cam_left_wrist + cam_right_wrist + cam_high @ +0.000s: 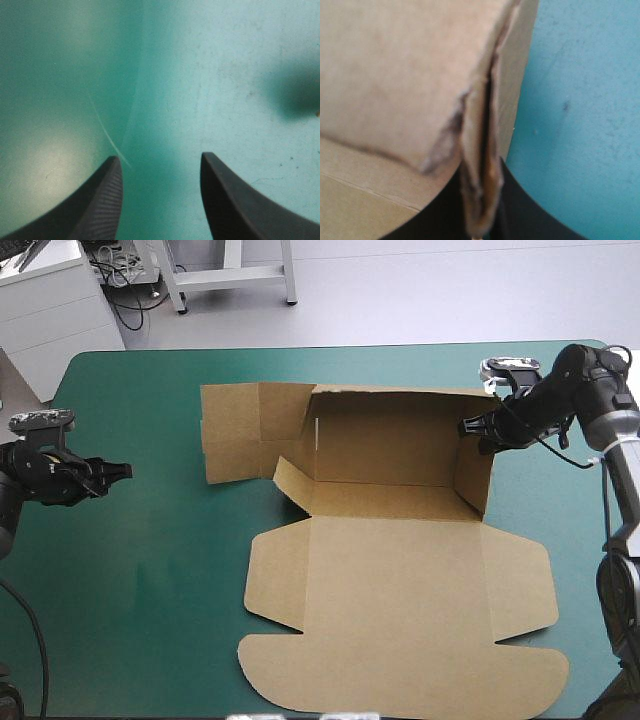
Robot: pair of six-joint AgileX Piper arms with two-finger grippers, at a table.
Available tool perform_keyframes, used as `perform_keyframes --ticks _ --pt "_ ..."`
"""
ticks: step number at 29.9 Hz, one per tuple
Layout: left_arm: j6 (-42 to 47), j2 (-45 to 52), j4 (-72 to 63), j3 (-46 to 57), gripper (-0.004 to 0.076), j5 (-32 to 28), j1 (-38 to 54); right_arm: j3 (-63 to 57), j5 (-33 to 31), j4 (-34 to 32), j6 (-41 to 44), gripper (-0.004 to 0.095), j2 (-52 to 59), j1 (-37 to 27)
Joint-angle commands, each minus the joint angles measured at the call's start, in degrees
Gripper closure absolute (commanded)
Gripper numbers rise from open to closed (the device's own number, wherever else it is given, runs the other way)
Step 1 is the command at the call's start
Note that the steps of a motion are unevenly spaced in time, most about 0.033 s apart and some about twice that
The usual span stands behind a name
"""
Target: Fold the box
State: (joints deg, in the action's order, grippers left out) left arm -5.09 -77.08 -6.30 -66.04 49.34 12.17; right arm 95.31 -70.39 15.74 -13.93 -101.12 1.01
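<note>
Teal-green desk carries the box at centre, its lid flat toward 6 o'clock and its rear wall raised. I see my right hand at 2 o'clock, pinched nearly closed on the right wall. My left hand hangs at 9 o'clock, spread apart, holding nothing, well apart from the box.

The table wears a teal-green cover, lying smooth and flat. Up close it shows a soft patch of glare, a thin pale scratch and a small dark speck.
</note>
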Motion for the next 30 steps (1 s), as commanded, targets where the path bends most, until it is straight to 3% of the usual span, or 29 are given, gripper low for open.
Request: perform_keyframes --ticks 1,4,8,10,15,18,25,30 --pt "0.1 1.9 -0.6 -1.3 0.0379 -1.9 0.2 2.6 -0.8 -3.8 -1.1 0.0919 -0.6 3.2" --pt "0.1 1.9 -0.7 -1.3 0.0379 -1.3 0.2 4.8 1.1 -8.1 2.3 0.0919 -2.3 4.4" --pt "0.1 1.9 -0.8 -1.3 0.0379 -0.6 0.2 6.6 6.3 -7.8 3.1 0.0849 -2.8 4.6" --pt "0.1 1.9 -1.1 -1.3 0.0379 -0.6 0.2 7.3 8.9 -6.7 1.6 0.0728 -2.8 4.6" --pt "0.1 1.9 -1.3 -1.3 0.0379 -0.6 0.2 7.8 15.2 -4.5 -0.8 0.0255 -2.8 4.6" --pt "-0.1 1.9 -1.3 -1.3 0.0379 -0.6 0.2 7.9 18.7 -4.8 0.1 0.0093 -2.6 4.6" --pt "-0.8 1.9 -1.6 -1.3 0.0379 -0.6 0.2 13.7 15.0 -5.4 2.0 0.012 -1.7 4.6" --pt "-0.8 1.9 -1.7 -1.3 0.0379 -0.6 0.2 19.9 2.6 -10.8 7.4 0.0155 -1.7 5.5"
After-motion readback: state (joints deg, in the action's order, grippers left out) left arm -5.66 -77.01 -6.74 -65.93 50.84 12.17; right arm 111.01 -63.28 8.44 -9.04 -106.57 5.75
